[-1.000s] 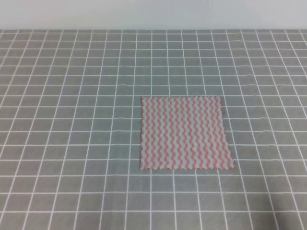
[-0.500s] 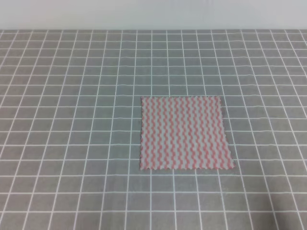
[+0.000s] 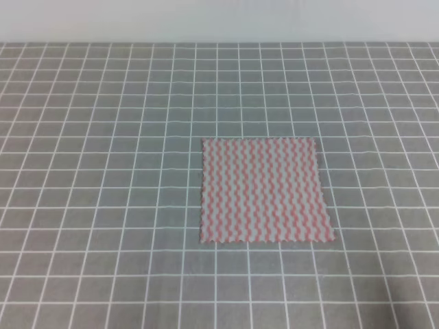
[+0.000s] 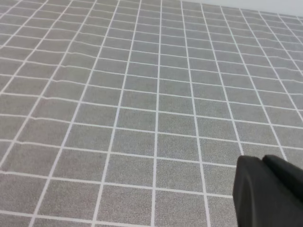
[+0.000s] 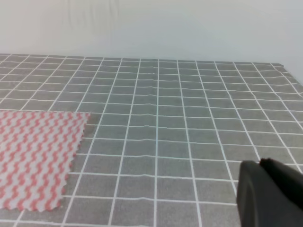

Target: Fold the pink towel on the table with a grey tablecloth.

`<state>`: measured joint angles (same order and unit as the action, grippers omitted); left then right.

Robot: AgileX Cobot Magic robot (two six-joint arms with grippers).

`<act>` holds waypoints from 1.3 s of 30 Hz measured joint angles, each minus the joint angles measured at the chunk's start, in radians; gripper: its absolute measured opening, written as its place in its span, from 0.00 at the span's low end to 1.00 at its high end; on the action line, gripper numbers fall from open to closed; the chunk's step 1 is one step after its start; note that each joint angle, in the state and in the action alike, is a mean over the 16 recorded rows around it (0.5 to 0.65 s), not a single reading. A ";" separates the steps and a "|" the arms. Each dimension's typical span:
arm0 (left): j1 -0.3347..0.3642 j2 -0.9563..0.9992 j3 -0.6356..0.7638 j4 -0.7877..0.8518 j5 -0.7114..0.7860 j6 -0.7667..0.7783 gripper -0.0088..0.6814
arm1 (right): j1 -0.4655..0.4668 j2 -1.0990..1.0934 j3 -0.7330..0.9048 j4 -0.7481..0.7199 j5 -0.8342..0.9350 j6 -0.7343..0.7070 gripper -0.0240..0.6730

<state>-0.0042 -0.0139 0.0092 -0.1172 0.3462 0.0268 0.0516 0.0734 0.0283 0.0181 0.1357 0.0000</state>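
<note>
pink towel [image 3: 263, 190] flat on grey tablecloth [image 3: 103, 171], no writing, tool openings cannot tell

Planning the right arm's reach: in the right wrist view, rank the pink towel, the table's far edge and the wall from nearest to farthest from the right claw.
1. pink towel, left of the right claw.
2. table's far edge, straight ahead.
3. wall, behind that edge.

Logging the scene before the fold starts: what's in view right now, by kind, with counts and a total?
Pink towel: 1, lying flat and unfolded
Table with a grey tablecloth: 1
Robot end effectors: 2, each only partly visible in its own wrist view, left end effector and right end effector
Total: 4
</note>
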 joint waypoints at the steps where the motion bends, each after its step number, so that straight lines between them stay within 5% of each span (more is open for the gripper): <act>1: 0.000 0.000 0.000 0.000 0.000 0.000 0.01 | 0.000 0.000 0.000 0.000 0.000 0.000 0.01; 21: 0.000 -0.002 -0.002 0.021 0.000 0.000 0.01 | 0.000 -0.001 -0.017 0.073 -0.008 0.001 0.01; 28: 0.000 0.005 -0.005 0.068 -0.034 -0.037 0.01 | 0.000 -0.001 -0.028 0.527 -0.068 0.003 0.01; 35: 0.000 0.007 -0.005 -0.051 -0.174 -0.223 0.01 | 0.000 -0.001 -0.028 1.056 -0.143 -0.031 0.01; 39: 0.000 0.009 -0.005 -0.163 -0.282 -0.333 0.01 | -0.001 -0.001 -0.028 1.237 -0.159 -0.065 0.01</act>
<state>-0.0040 -0.0046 0.0045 -0.2805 0.0644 -0.3063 0.0511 0.0723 0.0000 1.2551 -0.0231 -0.0652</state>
